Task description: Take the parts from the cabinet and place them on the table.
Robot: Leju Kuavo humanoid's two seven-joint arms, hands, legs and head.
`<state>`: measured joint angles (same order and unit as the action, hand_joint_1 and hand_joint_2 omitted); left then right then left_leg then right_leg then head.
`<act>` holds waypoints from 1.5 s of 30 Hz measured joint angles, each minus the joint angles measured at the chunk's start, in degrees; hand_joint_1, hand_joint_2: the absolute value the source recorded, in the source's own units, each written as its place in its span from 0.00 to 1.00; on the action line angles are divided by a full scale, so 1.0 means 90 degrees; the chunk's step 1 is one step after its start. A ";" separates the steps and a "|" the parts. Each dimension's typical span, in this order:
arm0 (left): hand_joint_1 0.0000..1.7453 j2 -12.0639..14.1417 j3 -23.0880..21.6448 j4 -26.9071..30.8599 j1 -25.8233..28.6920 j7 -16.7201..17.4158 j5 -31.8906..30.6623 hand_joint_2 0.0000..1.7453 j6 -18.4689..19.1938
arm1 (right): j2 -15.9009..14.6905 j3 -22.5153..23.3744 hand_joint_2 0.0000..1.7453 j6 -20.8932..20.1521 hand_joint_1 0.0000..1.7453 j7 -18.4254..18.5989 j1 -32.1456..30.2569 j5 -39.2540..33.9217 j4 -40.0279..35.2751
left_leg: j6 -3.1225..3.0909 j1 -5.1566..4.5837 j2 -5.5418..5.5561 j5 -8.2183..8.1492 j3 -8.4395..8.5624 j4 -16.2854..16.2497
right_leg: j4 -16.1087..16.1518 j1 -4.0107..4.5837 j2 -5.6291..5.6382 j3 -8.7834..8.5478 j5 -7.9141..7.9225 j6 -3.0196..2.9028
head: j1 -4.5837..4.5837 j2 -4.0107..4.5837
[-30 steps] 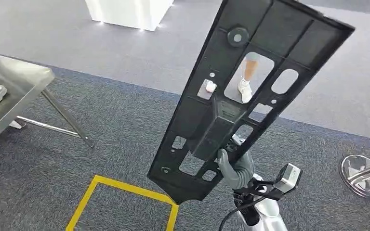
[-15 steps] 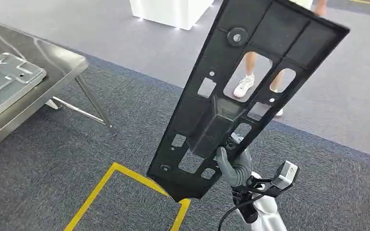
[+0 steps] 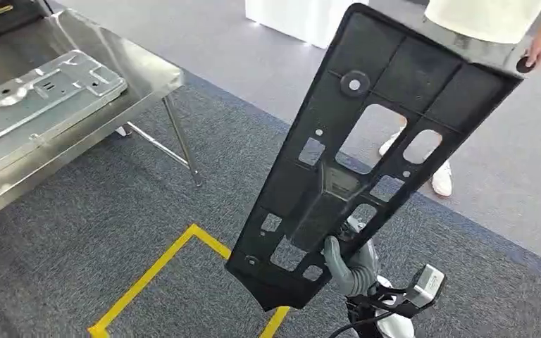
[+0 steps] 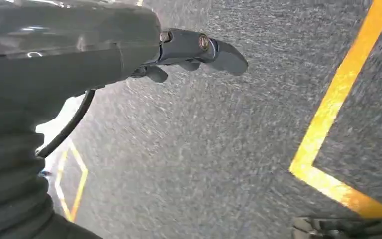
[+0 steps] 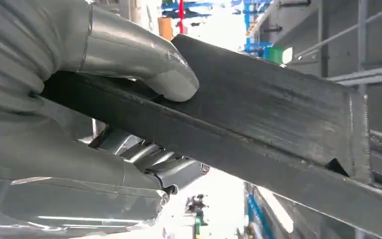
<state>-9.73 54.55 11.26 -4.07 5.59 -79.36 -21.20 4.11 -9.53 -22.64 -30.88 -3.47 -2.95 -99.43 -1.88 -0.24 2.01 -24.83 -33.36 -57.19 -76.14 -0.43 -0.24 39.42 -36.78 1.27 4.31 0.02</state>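
Grey carpet marked with a yellow line (image 3: 156,271) runs beneath a steel table (image 3: 151,74) whose near corner juts in from the left; a silvery metal panel (image 3: 39,95) lies flat along the table's top. The right hand (image 3: 351,262) grips the long black plastic part (image 3: 387,113) at its lower, narrow end, the part rising tilted above the hand. A person (image 3: 489,21) stands behind its far end, partly hidden. The left hand (image 4: 194,52) hangs over carpet, fingers loosely extended, holding nothing.
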 joint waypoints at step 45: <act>0.00 -0.0022 -0.0002 0.0000 -0.0051 -0.0351 0.0070 1.00 -0.0058 | 0.0012 0.0078 1.00 0.0075 1.00 -0.0095 0.0127 0.0187 -0.0311 | 0.0400 0.0070 -0.0138 -0.1009 -0.1014 -0.2049 | 0.1921 -0.0037 -0.0183 -0.0761 0.0976 -0.0255 | -0.0002 0.0000</act>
<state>-9.92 54.53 11.26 -4.53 2.43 -78.73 -21.72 4.22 -8.83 -21.97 -31.74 -2.33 -1.27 -102.22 1.72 0.39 0.77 -33.91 -42.49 -75.63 -58.85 -0.76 -1.89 32.57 -28.00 -1.02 4.28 0.02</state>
